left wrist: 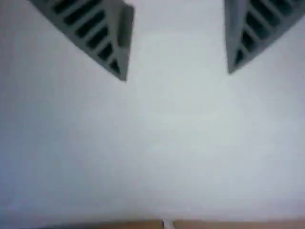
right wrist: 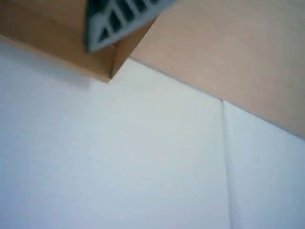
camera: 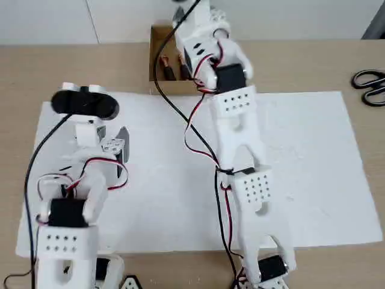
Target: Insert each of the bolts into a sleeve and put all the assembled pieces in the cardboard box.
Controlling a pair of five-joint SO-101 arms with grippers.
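Note:
The cardboard box (camera: 155, 54) stands at the table's far edge, just past the white sheet. Dark and brownish pieces (camera: 169, 70) lie inside it; I cannot tell bolts from sleeves. My right arm (camera: 234, 108) stretches forward up the middle, and its gripper (right wrist: 112, 21) is at the box, next to a box corner (right wrist: 107, 67). My left gripper (camera: 113, 139) hangs low over the left part of the sheet. In the left wrist view this gripper (left wrist: 176, 76) is open, with only bare paper between its fingers (left wrist: 102, 33).
A large white paper sheet (camera: 307, 156) covers most of the wooden table (camera: 60, 66). Black-handled scissors (camera: 370, 84) lie off the sheet at the far right. Red and black cables (camera: 201, 135) trail along the right arm.

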